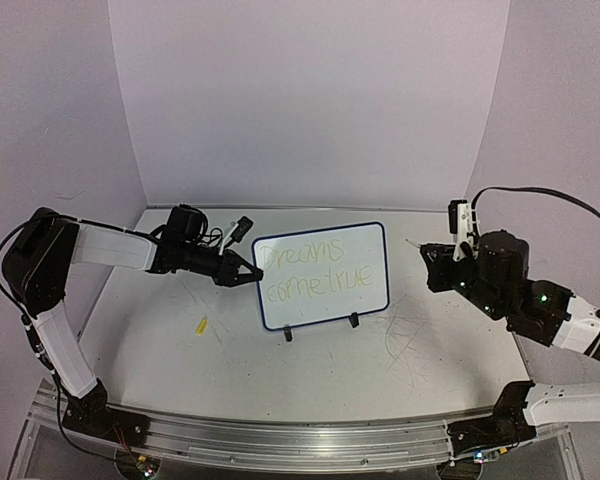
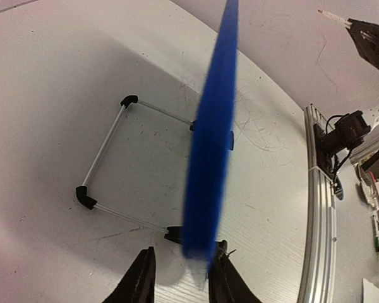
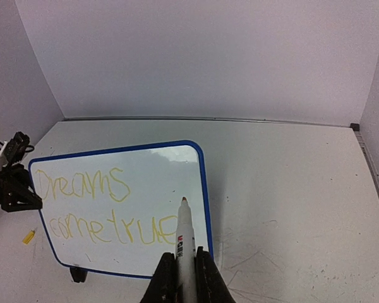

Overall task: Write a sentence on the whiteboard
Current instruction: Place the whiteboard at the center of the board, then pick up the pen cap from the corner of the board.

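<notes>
The whiteboard (image 1: 370,245) stands upright mid-table on two black clip feet, blue-rimmed. The sentence (image 1: 315,270) "Dreams come true" is on it in faint yellow-green, in two lines, and also shows in the right wrist view (image 3: 91,205). My left gripper (image 1: 242,275) is at the board's left edge. In the left wrist view the blue rim (image 2: 211,145) stands between the spread fingers (image 2: 139,281), against the right one. My right gripper (image 3: 184,260) is shut on a white marker (image 3: 186,237), tip uncapped, held off the board's right side (image 1: 432,262).
A small yellow cap (image 1: 202,324) lies on the table left of the board. The board's wire stand (image 2: 104,154) rests behind it. Grey scribble marks (image 1: 405,335) cover the tabletop. White walls close in the back and sides. A metal rail (image 1: 280,435) runs along the near edge.
</notes>
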Robot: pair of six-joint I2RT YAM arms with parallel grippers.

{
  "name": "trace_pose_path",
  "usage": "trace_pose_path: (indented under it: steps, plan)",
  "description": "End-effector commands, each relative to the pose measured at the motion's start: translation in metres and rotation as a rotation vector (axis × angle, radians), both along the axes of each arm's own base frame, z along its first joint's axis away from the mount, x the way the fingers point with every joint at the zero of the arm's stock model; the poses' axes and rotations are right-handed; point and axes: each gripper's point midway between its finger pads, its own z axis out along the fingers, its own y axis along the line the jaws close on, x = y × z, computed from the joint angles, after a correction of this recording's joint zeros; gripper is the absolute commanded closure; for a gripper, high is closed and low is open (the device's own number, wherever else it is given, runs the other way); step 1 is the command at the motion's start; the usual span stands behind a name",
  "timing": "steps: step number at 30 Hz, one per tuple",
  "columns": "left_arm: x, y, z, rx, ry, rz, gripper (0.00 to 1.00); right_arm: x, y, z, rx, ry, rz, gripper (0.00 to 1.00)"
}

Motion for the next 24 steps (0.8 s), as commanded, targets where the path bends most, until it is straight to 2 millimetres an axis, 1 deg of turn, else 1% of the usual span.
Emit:
trace_pose_path:
  steps: [1,3,6,8,11,12,13,14,15,16,18,20,22,24]
  plan:
    - [0.007,0.002,0.025,0.013,-0.097,0.029,0.64,0.005,-0.009,-0.006,-0.095,0.017,-0.046,1.0]
    - [0.007,0.006,0.035,0.012,-0.127,0.047,0.59,0.007,-0.009,-0.002,-0.102,0.001,-0.049,1.0]
    - [0.009,0.015,0.058,0.021,-0.179,0.111,0.53,0.007,-0.009,0.005,-0.097,-0.029,-0.045,1.0]
    - [0.006,0.022,0.072,0.036,-0.176,0.149,0.51,0.008,-0.008,0.009,-0.095,-0.045,-0.041,1.0]
    - [0.0,0.04,0.093,0.03,-0.139,0.264,0.48,0.009,-0.004,0.008,-0.101,-0.061,-0.025,1.0]
    - [-0.003,0.048,0.096,0.03,-0.12,0.314,0.47,0.01,-0.002,0.006,-0.106,-0.063,-0.017,1.0]
    - [-0.008,0.057,0.098,0.03,-0.095,0.366,0.43,0.011,0.001,0.005,-0.11,-0.063,-0.008,1.0]
    - [-0.014,0.066,0.097,0.032,-0.061,0.419,0.35,0.012,0.004,0.002,-0.118,-0.059,0.005,1.0]
    - [-0.017,0.075,0.094,0.034,-0.012,0.477,0.18,0.013,0.007,-0.002,-0.128,-0.052,0.014,1.0]
    - [-0.021,0.087,0.087,0.06,0.033,0.543,0.15,0.013,0.01,0.0,-0.121,-0.061,0.028,1.0]
    - [-0.025,0.107,0.069,0.12,0.137,0.672,0.14,0.014,0.016,-0.001,-0.123,-0.066,0.049,1.0]
    - [-0.035,0.123,0.039,0.23,0.249,0.741,0.15,0.014,0.019,-0.003,-0.13,-0.067,0.069,1.0]
    - [-0.042,0.132,0.015,0.331,0.326,0.763,0.2,0.014,0.023,-0.004,-0.137,-0.067,0.089,1.0]
    - [-0.046,0.135,-0.007,0.407,0.378,0.76,0.27,0.013,0.026,-0.004,-0.137,-0.067,0.109,1.0]
